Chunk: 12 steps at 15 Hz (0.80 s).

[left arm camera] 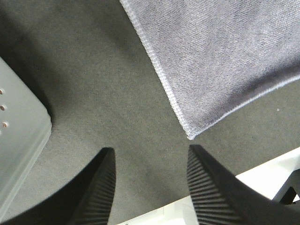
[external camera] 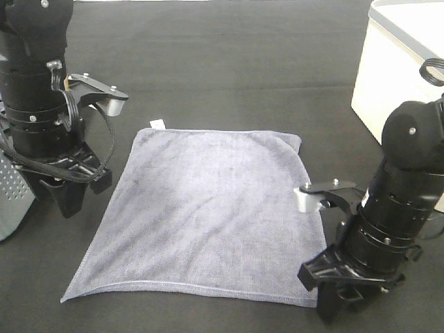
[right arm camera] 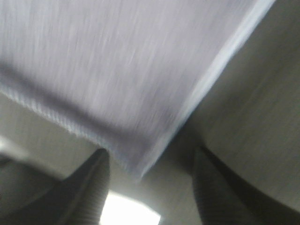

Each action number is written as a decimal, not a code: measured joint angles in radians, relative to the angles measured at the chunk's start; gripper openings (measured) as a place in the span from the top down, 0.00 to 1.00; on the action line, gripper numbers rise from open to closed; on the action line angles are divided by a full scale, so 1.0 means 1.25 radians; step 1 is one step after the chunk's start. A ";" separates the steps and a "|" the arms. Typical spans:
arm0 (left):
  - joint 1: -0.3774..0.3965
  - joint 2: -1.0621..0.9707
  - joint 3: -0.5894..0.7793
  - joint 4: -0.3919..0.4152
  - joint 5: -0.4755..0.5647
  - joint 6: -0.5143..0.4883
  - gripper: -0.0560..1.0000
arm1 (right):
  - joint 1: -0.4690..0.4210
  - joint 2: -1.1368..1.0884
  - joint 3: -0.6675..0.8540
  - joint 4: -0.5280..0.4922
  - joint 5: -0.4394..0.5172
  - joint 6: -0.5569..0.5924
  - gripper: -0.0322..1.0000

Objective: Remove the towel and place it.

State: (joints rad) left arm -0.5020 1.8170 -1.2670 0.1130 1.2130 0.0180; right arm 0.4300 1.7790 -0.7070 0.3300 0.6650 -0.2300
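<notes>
The grey-blue, roughly square microfibre towel (external camera: 201,215) lies spread flat on the dark surface (external camera: 229,62) between my two arms. My left end effector (left arm camera: 150,151) stands open and empty, just short of one hemmed corner and near a pale grey perforated basket (left arm camera: 18,140). My right end effector (right arm camera: 151,152) is open too. Its fingers sit either side of another towel corner, not clamped on it, though that view is blurred.

One towel (external camera: 201,215), with one white tag (external camera: 157,124). Two end effectors: left end effector (left arm camera: 150,150), right end effector (right arm camera: 151,151). One white bin (external camera: 388,76). One grey perforated basket (external camera: 12,194). One dark table (external camera: 229,62).
</notes>
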 joint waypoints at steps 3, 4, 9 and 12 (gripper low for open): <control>0.000 0.000 0.000 0.000 0.000 0.000 0.51 | 0.000 0.000 0.000 0.000 0.098 0.001 0.48; 0.000 0.000 0.000 0.000 0.000 0.000 0.51 | 0.000 0.000 0.000 0.000 0.098 0.001 0.48; 0.000 0.000 0.000 -0.002 -0.012 0.006 0.51 | 0.000 -0.018 -0.041 0.021 0.103 0.001 0.49; 0.000 0.000 0.000 -0.004 -0.012 0.006 0.51 | 0.000 -0.076 -0.096 0.045 0.058 0.001 0.50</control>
State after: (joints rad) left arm -0.5020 1.8170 -1.2670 0.1080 1.1980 0.0250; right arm 0.4300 1.6840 -0.8270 0.3860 0.7380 -0.2290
